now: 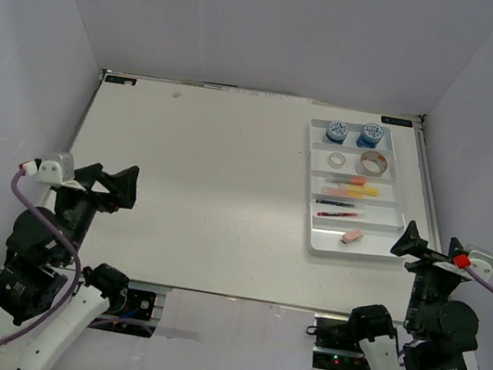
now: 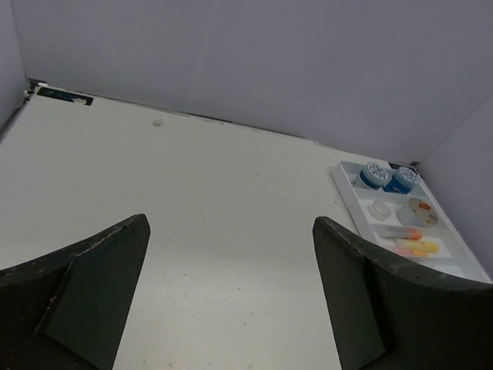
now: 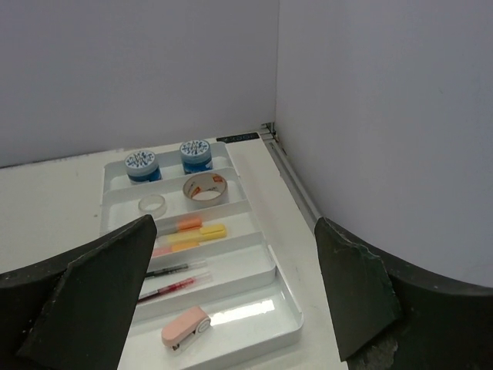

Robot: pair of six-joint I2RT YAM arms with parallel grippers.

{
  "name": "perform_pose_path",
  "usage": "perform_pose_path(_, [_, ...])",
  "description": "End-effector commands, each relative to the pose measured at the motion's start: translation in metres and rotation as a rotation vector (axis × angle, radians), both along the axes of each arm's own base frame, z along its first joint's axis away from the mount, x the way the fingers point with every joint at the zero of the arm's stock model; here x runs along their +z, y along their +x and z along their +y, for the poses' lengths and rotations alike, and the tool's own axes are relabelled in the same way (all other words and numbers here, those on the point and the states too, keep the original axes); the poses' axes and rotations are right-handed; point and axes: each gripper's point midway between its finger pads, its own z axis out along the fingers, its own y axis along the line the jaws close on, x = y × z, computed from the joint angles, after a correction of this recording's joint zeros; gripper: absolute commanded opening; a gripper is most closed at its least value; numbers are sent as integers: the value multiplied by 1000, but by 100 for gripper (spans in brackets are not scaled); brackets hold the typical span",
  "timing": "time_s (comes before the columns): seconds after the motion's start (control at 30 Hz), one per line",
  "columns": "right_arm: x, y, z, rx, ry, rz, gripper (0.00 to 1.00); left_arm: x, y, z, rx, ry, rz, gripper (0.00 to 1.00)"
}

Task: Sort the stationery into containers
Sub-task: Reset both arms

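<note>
My left tool hangs over the near left part of the surface, jaws spread wide and holding nothing; my right tool sits by the near right corner, also wide open and empty, just short of the white tray; from the left wrist view the left tool frames only bare surface, with the tray off toward the far right corner.

The tray lies along the right edge, reaching almost to the far edge; through the right tool I see the tray filled; in its nearest compartment lies the pink piece; in the next lie the red pen and, just beyond it, the black pen; past those, the yellow piece and orange piece lie side by side; then the small tape roll and large tape roll; farthest stand the two blue-white tubs.
</note>
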Motion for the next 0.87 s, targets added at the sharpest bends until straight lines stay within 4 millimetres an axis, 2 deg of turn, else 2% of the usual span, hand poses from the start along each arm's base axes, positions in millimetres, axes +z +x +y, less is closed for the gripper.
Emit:
perform_pose_path(0.0, [13, -28, -5, 25, -20, -141, 90, -15, -4, 20, 100, -2, 28, 98])
perform_pose_path(0.5, [21, -33, 7, 106, -43, -148, 90, -46, -4, 15, 74, 35, 108, 98])
perform_pose_path(0.83, [20, -26, 24, 190, -85, -132, 90, -50, -2, 13, 68, 27, 117, 98])
